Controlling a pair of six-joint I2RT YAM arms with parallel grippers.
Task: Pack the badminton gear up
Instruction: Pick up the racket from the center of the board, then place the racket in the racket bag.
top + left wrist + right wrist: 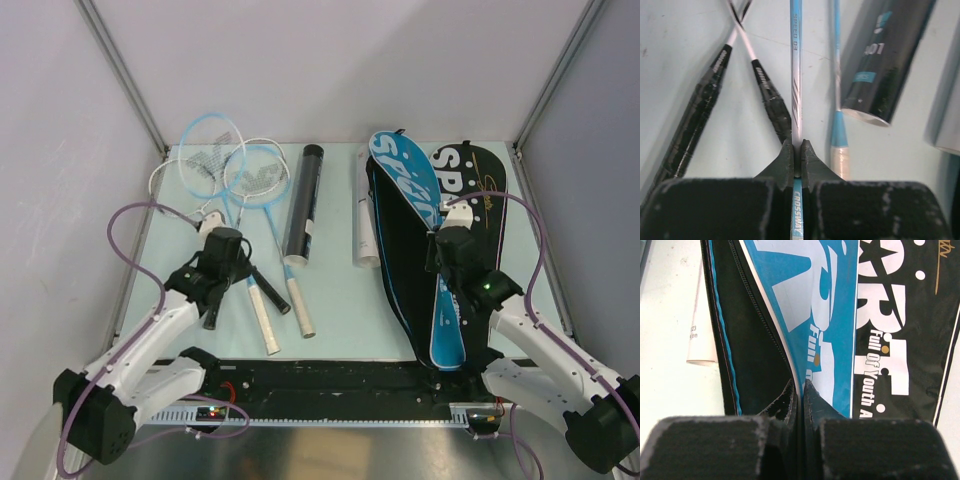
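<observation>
Rackets (245,190) lying near the table's (340,310) far left corner, bag (395,255) along its right edge.
The left gripper (796,146) is clamping one racket's blue-and-silver shaft (796,75); the right gripper (800,386) is pinching the bag's blue flap (815,300); the black tube (303,205) is lying between rackets and bag.

Between the tube (303,205) and the white tube (365,225) right of it runs a bare strip of table (338,220), widening nearer than the tube. Left of the tube, crossed rackets (245,185) crowd the surface. Further right, the open bag (420,250) blocks the rest.
</observation>
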